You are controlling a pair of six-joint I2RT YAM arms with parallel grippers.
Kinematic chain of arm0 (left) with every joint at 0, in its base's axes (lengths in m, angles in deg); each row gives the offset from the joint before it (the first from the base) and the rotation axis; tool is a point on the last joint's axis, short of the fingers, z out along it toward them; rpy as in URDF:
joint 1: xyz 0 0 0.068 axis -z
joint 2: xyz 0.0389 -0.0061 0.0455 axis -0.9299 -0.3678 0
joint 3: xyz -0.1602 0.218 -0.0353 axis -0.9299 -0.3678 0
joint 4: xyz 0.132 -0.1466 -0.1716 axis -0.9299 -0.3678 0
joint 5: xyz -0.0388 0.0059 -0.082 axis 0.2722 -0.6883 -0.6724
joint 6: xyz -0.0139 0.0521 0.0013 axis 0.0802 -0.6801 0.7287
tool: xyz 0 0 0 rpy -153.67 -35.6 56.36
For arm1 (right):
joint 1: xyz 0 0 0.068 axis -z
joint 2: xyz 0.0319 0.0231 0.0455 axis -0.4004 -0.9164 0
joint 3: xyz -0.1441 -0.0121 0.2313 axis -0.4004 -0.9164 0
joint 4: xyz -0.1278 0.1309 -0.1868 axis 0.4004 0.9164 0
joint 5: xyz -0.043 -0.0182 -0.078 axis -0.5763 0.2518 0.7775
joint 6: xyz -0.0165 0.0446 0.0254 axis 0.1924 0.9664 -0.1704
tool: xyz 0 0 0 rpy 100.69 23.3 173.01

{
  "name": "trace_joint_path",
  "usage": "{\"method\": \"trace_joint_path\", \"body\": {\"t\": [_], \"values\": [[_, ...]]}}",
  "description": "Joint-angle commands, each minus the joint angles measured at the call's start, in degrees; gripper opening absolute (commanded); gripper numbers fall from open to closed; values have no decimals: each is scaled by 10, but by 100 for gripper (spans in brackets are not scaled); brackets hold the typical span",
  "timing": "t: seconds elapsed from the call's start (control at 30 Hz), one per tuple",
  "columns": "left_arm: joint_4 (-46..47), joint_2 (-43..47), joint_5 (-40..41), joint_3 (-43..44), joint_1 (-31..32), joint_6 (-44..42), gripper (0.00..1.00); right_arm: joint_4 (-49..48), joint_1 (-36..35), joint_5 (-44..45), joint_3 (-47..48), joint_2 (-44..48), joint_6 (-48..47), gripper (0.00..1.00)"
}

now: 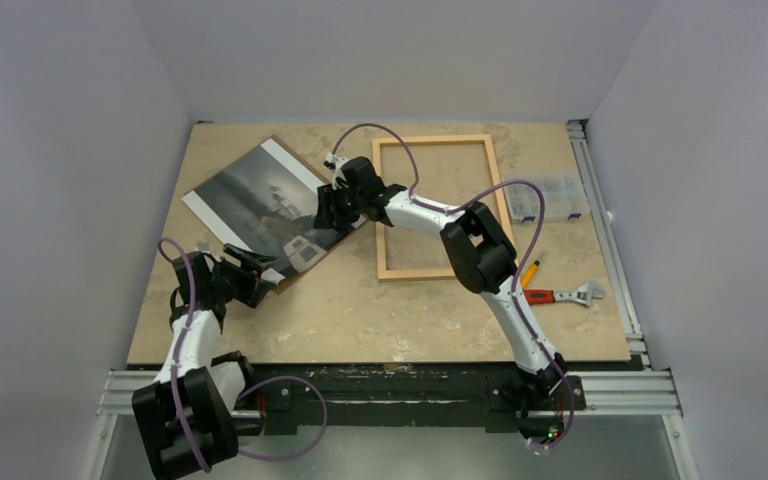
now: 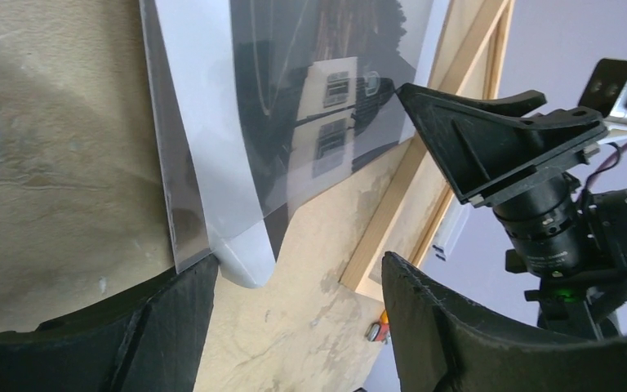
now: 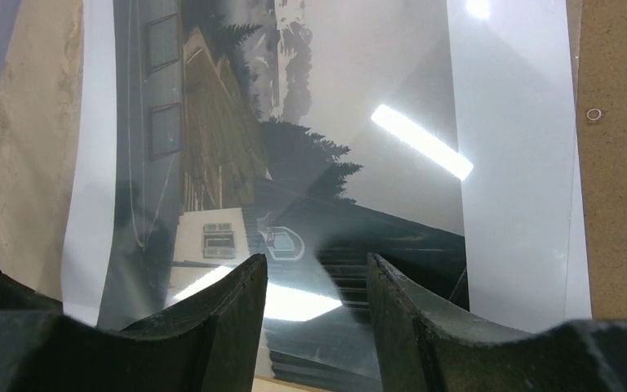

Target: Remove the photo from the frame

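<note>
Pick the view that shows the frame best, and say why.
Top external: the whole frame is in view, all four rails traceable, though the right arm crosses part of it. Left wrist catches only a slanted stretch of its rails. Right wrist shows none of it.

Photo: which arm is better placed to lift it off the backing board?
Probably left: the left claw stands open around a near corner of the photo, right at its edge. The right claw sits over the photo's flat face, away from any corner.

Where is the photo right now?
In the top view the photo lies on the table's left half, left of the empty frame, with the right gripper at its right edge and the left gripper at its near corner.
</note>
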Motion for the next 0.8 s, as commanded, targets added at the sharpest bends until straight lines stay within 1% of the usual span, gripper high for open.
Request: {"method": "trace_joint_path", "body": {"t": [0.0,0.2,0.27,0.37,0.4,0.57,0.67,0.77], "values": [[81,-2,-39,-1,-1,27,70,23,0,4,11,-17,-2,48],[87,-10,-47,7,-1,28,69,25,0,4,13,-18,-4,48],[69,-6,-46,12,-1,20,69,25,0,4,15,-19,-4,48],[63,-2,-44,12,-1,14,70,26,0,3,17,-21,-4,48],[63,-3,-44,11,-1,14,72,26,0,3,17,-21,-3,48],[106,-17,-51,5,-1,19,77,29,0,2,19,-23,-4,48],[142,-22,-60,5,-1,29,77,31,1,3,23,-25,-5,48],[149,-27,-67,7,-1,29,76,33,0,2,26,-27,-5,48]]}}
